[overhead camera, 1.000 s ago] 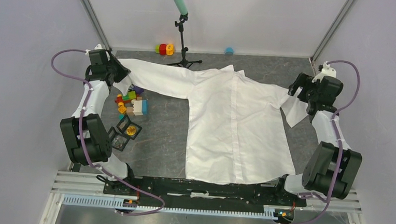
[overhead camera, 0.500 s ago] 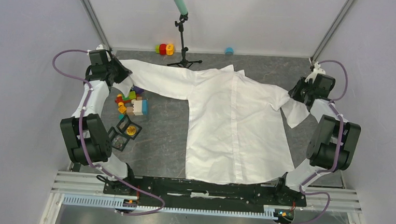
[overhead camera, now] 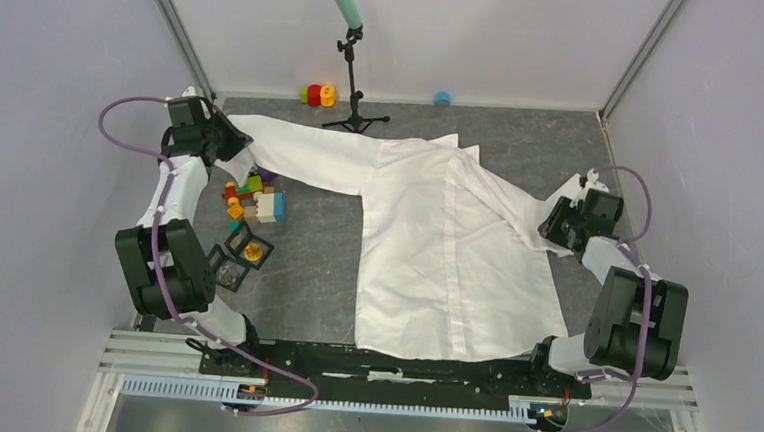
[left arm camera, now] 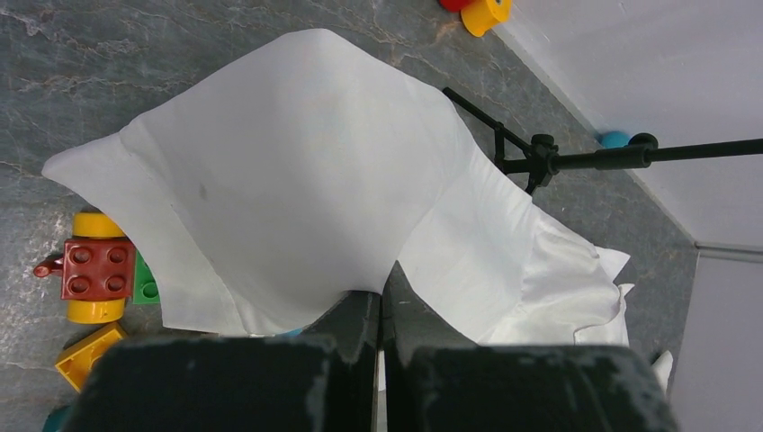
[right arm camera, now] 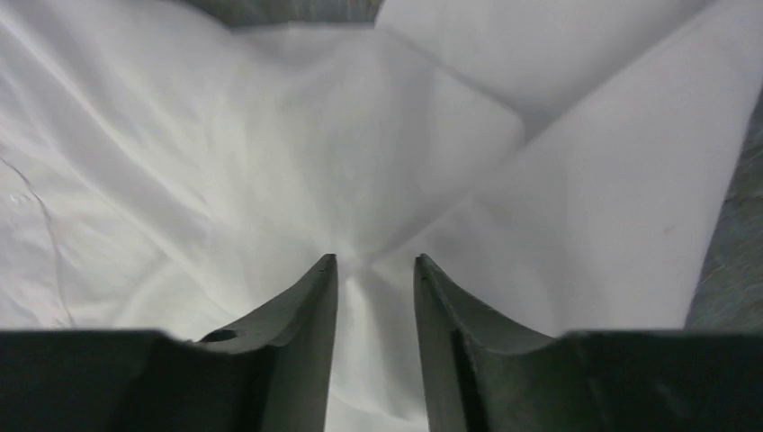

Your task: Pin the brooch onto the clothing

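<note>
The clothing (overhead camera: 446,250), a white collared shirt, lies spread front-up on the grey table. My left gripper (overhead camera: 230,145) at the far left is shut on the cuff end of its left sleeve (left arm camera: 297,171), which drapes away from the closed jaws (left arm camera: 381,290). My right gripper (overhead camera: 550,224) sits over the folded right sleeve, its jaws (right arm camera: 373,261) standing apart with gathered fabric (right arm camera: 270,180) between them. The brooch (overhead camera: 253,252), a small orange-gold ornament, rests in a little black case left of the shirt, away from both grippers.
Coloured toy blocks (overhead camera: 251,196) lie by the left arm, also seen beneath the sleeve (left arm camera: 94,270). A second small black case (overhead camera: 226,272) sits beside the brooch's case. A black stand (overhead camera: 352,74), red and yellow toys (overhead camera: 316,95) and a blue piece (overhead camera: 442,97) line the back wall.
My right arm has swung toward the near edge, pulling the right sleeve inward so that it folds over at the shoulder. Its jaws now stand apart. The left arm has barely moved.
</note>
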`<state>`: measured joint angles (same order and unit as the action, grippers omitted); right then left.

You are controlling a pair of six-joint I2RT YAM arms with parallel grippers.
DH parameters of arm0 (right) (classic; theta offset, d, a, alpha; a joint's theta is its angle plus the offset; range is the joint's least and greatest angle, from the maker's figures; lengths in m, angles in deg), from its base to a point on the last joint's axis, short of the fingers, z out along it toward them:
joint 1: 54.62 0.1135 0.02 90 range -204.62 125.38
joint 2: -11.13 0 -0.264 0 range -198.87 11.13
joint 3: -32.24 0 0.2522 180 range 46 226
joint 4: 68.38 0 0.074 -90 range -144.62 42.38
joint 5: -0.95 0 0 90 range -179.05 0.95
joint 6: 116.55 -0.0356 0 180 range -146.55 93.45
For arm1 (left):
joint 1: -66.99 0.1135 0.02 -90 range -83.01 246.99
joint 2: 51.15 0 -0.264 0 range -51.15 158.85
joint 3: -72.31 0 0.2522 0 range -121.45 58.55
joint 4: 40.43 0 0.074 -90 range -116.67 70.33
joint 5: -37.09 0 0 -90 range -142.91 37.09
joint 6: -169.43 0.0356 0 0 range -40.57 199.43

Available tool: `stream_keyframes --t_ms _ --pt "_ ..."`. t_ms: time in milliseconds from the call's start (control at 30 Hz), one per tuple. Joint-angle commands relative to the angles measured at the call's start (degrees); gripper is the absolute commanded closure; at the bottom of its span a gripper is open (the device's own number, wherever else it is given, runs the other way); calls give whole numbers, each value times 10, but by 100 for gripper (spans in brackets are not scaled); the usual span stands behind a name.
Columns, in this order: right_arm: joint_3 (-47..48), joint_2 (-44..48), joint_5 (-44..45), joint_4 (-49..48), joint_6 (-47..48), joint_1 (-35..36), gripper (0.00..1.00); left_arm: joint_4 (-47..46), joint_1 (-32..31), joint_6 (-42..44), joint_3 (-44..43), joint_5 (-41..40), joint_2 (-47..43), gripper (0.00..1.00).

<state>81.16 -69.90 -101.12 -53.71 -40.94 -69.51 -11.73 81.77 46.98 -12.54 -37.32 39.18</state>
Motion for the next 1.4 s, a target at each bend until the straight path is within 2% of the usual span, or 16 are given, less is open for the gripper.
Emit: stream_keyframes --t_ms 0,133,167,400,533,667,733,800,833,867,933,1200,1367 --pt "108 -2 57 11 21 -1 52 2 9 26 -22 6 -1 98" --pt "184 -51 113 25 56 -1 30 8 13 33 -24 0 -3 98" --pt "203 -76 117 29 66 -2 28 8 13 33 -24 1 -2 98" --pt "335 -228 105 56 104 -1 20 7 15 31 -24 10 5 98" --pt "374 -285 131 71 111 -1 17 6 15 29 -24 15 7 98" --pt "397 -328 130 83 111 -1 18 6 15 29 -24 15 9 98" --pt "398 -341 129 82 108 -1 22 6 15 30 -25 15 10 98" --pt "403 -354 130 82 104 0 38 7 16 32 -25 14 10 98" --pt "405 -360 131 82 102 -1 50 7 16 32 -25 14 11 98" --pt "410 -363 131 82 101 -1 72 8 16 33 -25 13 11 98" --pt "428 -364 137 85 95 -1 100 8 19 34 -25 11 11 98" --pt "600 -300 168 107 38 -36 100 4 36 34 -23 11 14 98" --pt "622 -208 200 66 23 -61 100 4 52 33 -22 12 12 98"
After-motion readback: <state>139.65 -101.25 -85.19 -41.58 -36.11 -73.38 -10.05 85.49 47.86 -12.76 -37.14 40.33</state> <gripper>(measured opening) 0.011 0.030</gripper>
